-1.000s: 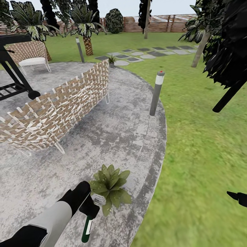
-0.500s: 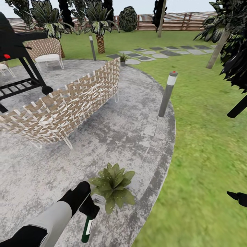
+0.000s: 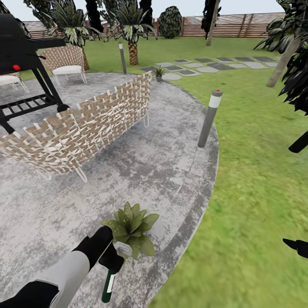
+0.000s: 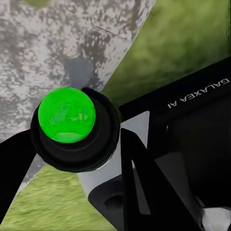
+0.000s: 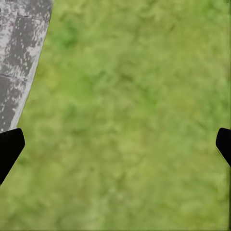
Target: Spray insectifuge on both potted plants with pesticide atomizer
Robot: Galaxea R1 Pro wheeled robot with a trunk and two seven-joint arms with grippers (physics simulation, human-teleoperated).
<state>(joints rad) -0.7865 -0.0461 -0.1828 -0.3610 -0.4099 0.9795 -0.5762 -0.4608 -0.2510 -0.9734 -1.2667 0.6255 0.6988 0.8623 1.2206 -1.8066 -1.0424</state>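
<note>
My left gripper [image 3: 111, 258] is shut on the pesticide atomizer [image 3: 108, 285] low over the round paved patio [image 3: 141, 171]. Its dark green body with a pale label hangs down, and its white head [image 3: 124, 248] sits right at the leaves of the near potted plant [image 3: 130, 226]. In the left wrist view the atomizer's green round end [image 4: 67, 114] shows between black fingers [image 4: 14, 159]. The second potted plant [image 3: 159, 72] stands far off at the patio's back edge by the stepping slabs. My right gripper [image 5: 115, 144] is open over grass; its dark tip [image 3: 296, 247] shows at the right edge.
A long woven bench [image 3: 81, 128] crosses the patio to the left, with a black grill [image 3: 25, 55] behind it. A grey bollard lamp [image 3: 209, 117] stands at the patio rim. Lawn [image 3: 256, 171] spreads right; palms, dark bushes and a wooden fence [image 3: 239, 25] lie beyond.
The camera has turned, so the whole scene has shifted right and the grill has come further into view. The near plant sits slightly higher and further left in frame. Both arms hold their pose.
</note>
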